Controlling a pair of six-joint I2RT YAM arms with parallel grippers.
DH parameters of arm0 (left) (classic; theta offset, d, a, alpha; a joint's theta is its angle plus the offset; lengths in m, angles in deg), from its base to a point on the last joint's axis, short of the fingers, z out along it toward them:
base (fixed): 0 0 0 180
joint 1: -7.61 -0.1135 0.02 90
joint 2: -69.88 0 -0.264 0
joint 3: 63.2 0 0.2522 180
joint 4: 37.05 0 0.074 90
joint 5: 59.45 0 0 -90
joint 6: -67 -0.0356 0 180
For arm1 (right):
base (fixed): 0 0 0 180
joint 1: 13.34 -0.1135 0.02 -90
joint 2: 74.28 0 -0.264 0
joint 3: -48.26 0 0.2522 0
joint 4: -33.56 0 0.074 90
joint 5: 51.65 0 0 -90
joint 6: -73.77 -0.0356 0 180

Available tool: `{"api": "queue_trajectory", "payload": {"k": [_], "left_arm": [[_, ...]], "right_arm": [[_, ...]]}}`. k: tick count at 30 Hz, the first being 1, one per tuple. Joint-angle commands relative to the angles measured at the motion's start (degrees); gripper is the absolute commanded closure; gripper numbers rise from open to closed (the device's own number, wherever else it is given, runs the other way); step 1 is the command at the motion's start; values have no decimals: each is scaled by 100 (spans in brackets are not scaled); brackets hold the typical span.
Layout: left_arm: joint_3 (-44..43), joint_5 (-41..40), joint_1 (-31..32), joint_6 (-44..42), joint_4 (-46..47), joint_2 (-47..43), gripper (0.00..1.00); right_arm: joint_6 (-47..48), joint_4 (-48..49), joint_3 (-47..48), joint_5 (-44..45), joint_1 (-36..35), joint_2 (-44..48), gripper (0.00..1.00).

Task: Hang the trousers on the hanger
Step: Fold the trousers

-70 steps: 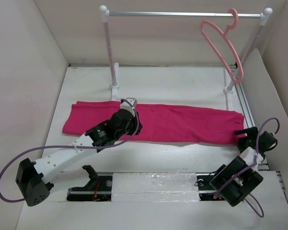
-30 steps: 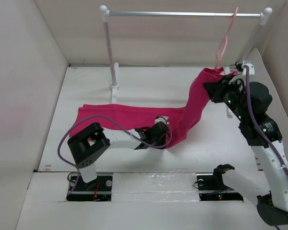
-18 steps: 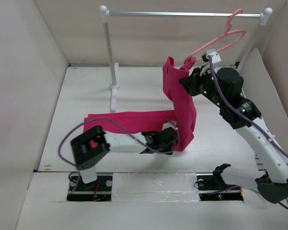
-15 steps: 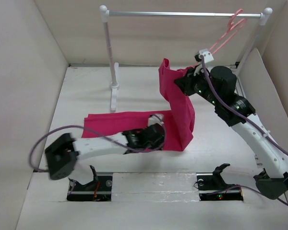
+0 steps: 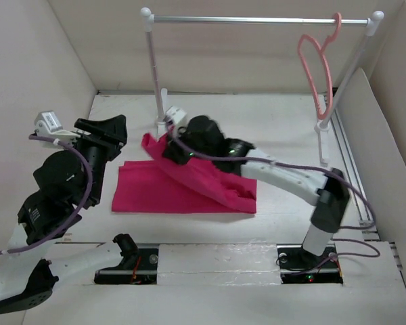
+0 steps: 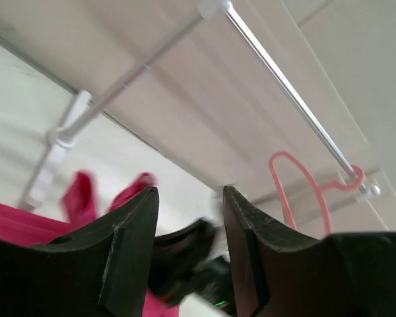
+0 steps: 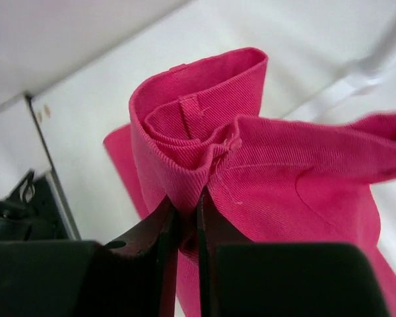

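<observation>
Right arm pinching the trousers' waist well above the worktop.
The right fingers [image 7: 155,257] are clamping a bunched waist edge; the trousers [image 5: 189,186] are doubled over the worktop [image 5: 271,115], probably being shortened for the hanger [image 5: 318,68], which is hanging well apart on the rail [image 5: 257,20]. The left fingers [image 6: 129,257] are hovering apart, empty.

- The trousers [image 6: 76,195] are blurred, their lower part hidden behind fingers [image 6: 129,244] of the left gripper [image 6: 188,198].
- The hanger [image 6: 284,154] bottom is hidden likewise.
- In the right wrist view, the cloth runs off the right edge.
</observation>
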Motion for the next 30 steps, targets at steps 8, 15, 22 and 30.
{"api": "queue_trajectory", "payload": {"k": [8, 15, 22, 30], "left_arm": [[272, -1489, -3, 577, -1144, -226, 57], [1772, -945, -3, 765, -893, 202, 49], [2961, 2299, -1954, 342, 41, 1584, 35], [3797, 4664, -5057, -862, 806, 2074, 25]], "right_arm": [[602, -509, 1771, -800, -1327, -2545, 19], [426, 353, -1302, -923, -625, -287, 30], [215, 388, -3884, -799, 405, 1746, 100], [505, -472, -4701, -545, 1327, 2774, 46]]}}
